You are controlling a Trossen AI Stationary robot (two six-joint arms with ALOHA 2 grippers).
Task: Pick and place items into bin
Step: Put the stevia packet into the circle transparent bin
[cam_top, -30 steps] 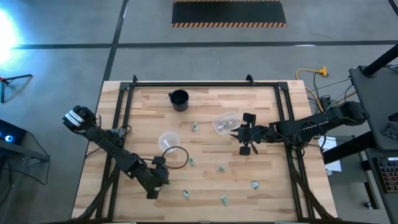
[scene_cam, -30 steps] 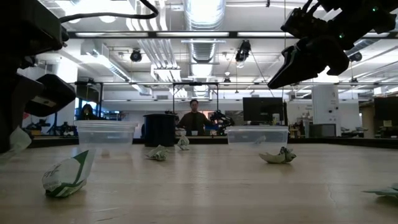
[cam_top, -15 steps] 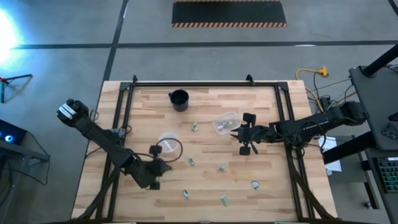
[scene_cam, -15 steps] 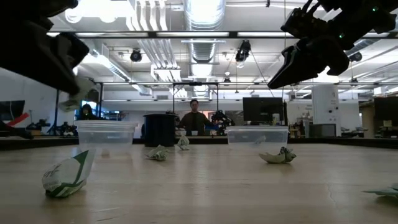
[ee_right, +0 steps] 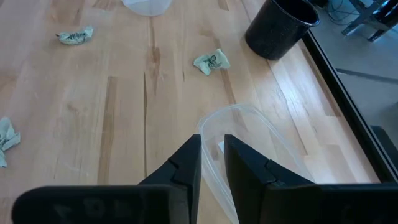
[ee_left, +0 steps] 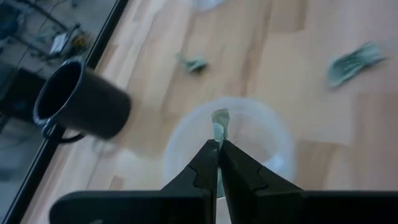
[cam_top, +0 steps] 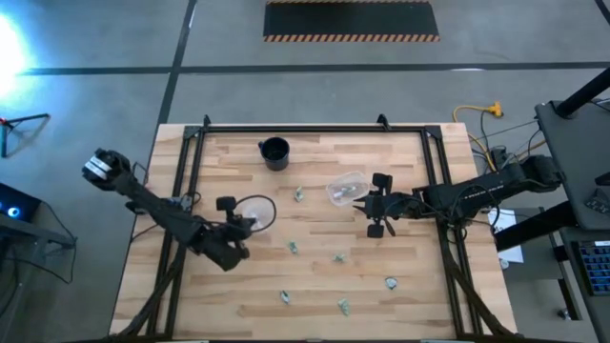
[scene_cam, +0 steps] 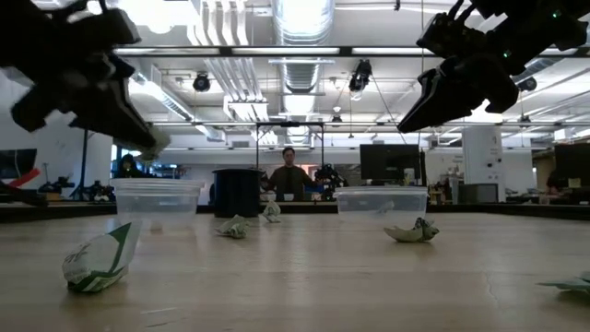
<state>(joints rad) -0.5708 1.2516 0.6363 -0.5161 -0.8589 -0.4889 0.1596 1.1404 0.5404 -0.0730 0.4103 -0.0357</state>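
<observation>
My left gripper is shut on one tiny pale green piece and hangs over a clear cup standing left of the table's middle. In the low view this gripper is well above that cup. My right gripper is open by a narrow gap and hovers over the right rim of a second clear cup; the low view shows it above that cup. Several loose pieces, such as one, lie on the wood. My left gripper pinches the pale green piece between its two fingertips, coming from above and slanting down. The piece sticks out past the tips, lifted clear of the table and over the clear cup's mouth.
A black cup stands near the far edge. Loose pieces lie at the table's middle and toward its near-right part. A black rail frames the tabletop. A person sits in the room beyond the table.
My left gripper, shut on the piece throughout, has risen from near the tabletop and moved toward the far edge, from the near-left part of the table to above the clear cup. The piece has been lifted clear with it.
</observation>
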